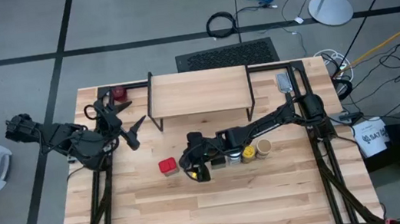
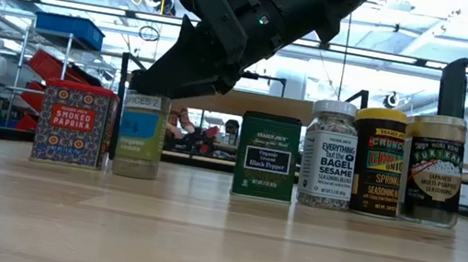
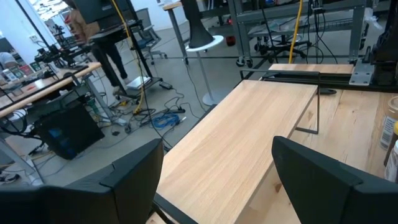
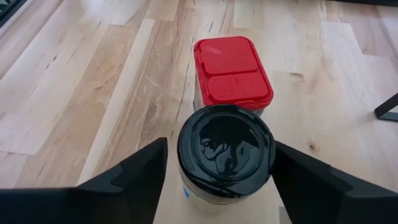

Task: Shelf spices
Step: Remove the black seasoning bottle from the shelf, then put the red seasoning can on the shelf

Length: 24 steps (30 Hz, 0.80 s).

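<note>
We're seeing R gripper (image 4: 217,180) straddling upright black-lidded round jar (image 4: 226,152), jaws wide, not gripping; red square paprika tin (image 4: 232,71) standing just beside. L gripper (image 3: 217,180) waiting w/ jaws wide near light-wood shelf (image 3: 249,137).

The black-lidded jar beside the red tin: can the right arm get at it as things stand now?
Probably yes. The right gripper is already over the black-lidded jar, with an open finger on each side and nothing between them and the jar. The red tin stands just beyond it, clear of the fingers.

6 spices (image 2: 267,156) in a row on table (image 1: 235,200), w/ shelf (image 1: 199,92) behind, nothing on it.
</note>
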### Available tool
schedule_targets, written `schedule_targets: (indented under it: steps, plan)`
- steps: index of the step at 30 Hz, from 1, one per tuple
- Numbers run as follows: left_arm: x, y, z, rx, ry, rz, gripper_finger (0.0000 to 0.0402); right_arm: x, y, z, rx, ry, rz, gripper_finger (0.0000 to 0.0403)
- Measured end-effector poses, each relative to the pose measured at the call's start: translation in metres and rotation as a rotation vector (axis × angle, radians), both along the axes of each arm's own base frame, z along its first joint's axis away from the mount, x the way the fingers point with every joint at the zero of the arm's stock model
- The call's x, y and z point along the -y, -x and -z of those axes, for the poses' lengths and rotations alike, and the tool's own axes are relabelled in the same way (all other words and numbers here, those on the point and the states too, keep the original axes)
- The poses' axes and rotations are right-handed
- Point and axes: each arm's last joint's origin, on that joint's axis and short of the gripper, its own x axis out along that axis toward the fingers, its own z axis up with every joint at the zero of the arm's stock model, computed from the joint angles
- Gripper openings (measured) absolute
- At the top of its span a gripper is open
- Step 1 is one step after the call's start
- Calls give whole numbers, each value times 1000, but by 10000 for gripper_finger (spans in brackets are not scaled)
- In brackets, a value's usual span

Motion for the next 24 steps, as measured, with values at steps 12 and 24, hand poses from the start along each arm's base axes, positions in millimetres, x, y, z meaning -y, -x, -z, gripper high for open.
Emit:
schedule_targets:
  steps: [12, 24]
  plan:
    - [0, 0, 0, -1, 7, 11, 310, -2, 2, -6, 7, -10, -5, 270]
    - [6, -6, 2, -27, 76, 189, 310, -16, 34, -61, -22, -28, -18, 270]
